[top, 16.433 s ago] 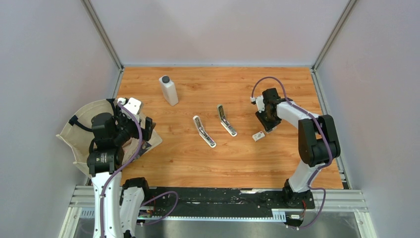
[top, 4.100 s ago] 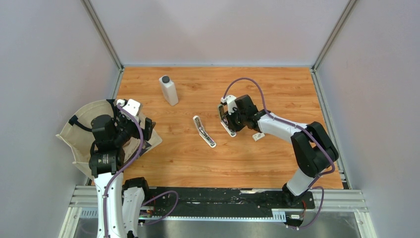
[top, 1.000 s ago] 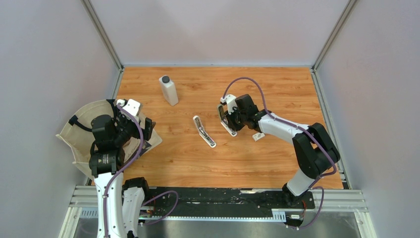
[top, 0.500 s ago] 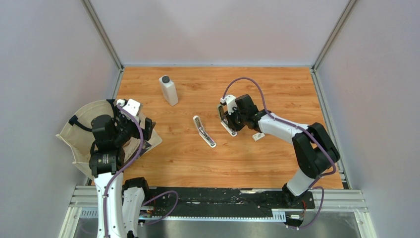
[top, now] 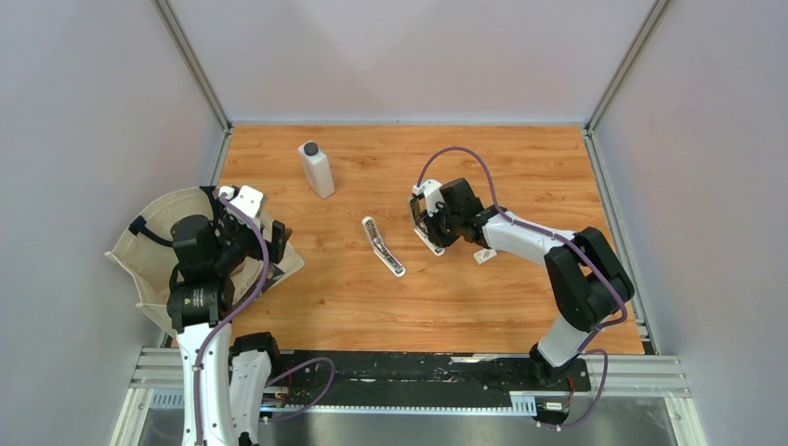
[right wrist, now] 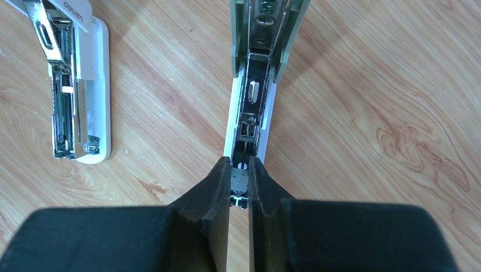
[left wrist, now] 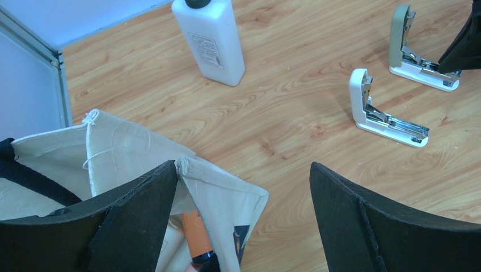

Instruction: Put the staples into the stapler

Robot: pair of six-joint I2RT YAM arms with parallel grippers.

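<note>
Only close up, right gripper (right wrist: 239, 164) pinching staple strip (right wrist: 239, 182) at green stapler (right wrist: 292, 28), left gripper (left wrist: 243, 170) gaping empty

Orange-brown wood-grain bench (top: 520, 167); sage-green stapler (right wrist: 290, 28), white base; white stapler (right wrist: 100, 73); grey staples (right wrist: 239, 182); white bottle (top: 317, 172), black cap; cream bag (left wrist: 125, 147).

Both arms pair glossy white link shells with chunky matte-black joint housings. The left arm (top: 200, 367) carries a small white box-shaped camera module (top: 249, 197) near its wrist; the right arm (top: 522, 237) has a similar white block (top: 430, 196). A purple cable (top: 457, 149) arcs off the right arm, and another purple cable (top: 266, 263) runs along the left. The left arm's fingers (left wrist: 136, 221) are broad matte-black wedges with chamfered edges. The right arm's fingers (right wrist: 211, 209) are the same black, tapering to blunt rounded tips.
</note>
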